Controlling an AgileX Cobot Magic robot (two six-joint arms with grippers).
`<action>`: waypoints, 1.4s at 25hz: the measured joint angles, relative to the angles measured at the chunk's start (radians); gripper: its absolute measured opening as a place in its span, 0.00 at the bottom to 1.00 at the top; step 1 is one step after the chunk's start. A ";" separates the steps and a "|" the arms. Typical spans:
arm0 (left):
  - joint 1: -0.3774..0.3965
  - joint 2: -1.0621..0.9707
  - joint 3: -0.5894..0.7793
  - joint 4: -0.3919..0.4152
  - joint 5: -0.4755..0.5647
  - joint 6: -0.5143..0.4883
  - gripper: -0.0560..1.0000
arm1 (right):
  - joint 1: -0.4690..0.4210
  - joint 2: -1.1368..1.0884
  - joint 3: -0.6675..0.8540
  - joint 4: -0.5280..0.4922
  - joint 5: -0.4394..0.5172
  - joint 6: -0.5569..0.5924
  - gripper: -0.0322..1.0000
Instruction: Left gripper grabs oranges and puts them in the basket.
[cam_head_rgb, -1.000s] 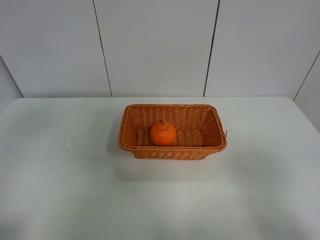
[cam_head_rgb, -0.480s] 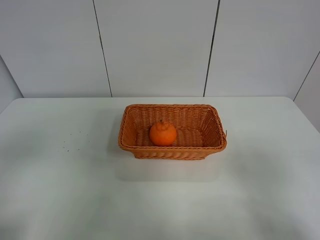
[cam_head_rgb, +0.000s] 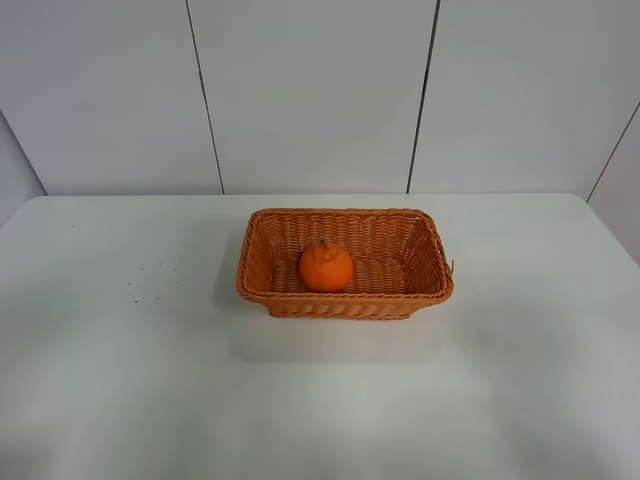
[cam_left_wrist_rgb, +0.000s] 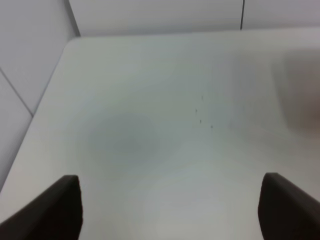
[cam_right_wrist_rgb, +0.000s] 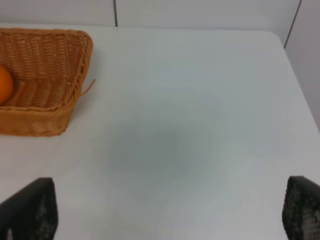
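Note:
The orange (cam_head_rgb: 326, 266) sits inside the woven wicker basket (cam_head_rgb: 345, 300) at the middle of the white table. Neither gripper shows in the exterior high view. In the left wrist view my left gripper (cam_left_wrist_rgb: 170, 210) is open and empty over bare table, its dark fingertips (cam_left_wrist_rgb: 55, 207) far apart; the basket is only a blur at that view's edge. In the right wrist view my right gripper (cam_right_wrist_rgb: 167, 215) is open and empty; the basket (cam_right_wrist_rgb: 70, 95) and part of the orange (cam_right_wrist_rgb: 4, 85) show at one side, well away from the fingertips.
The white table (cam_head_rgb: 120, 380) ends at a grey panelled wall (cam_head_rgb: 310, 90) behind. A few small dark specks (cam_head_rgb: 130, 290) lie left of the basket. The table's left edge shows in the left wrist view (cam_left_wrist_rgb: 47, 85).

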 joint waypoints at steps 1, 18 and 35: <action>0.000 -0.006 0.001 0.000 0.006 0.000 0.83 | 0.000 0.000 0.000 0.000 0.000 0.000 0.70; 0.000 -0.013 0.164 -0.001 0.066 -0.108 0.83 | 0.000 0.000 0.000 0.000 0.000 0.000 0.70; 0.000 -0.063 0.164 0.007 0.066 -0.109 0.83 | 0.000 0.000 0.000 0.000 0.000 0.000 0.70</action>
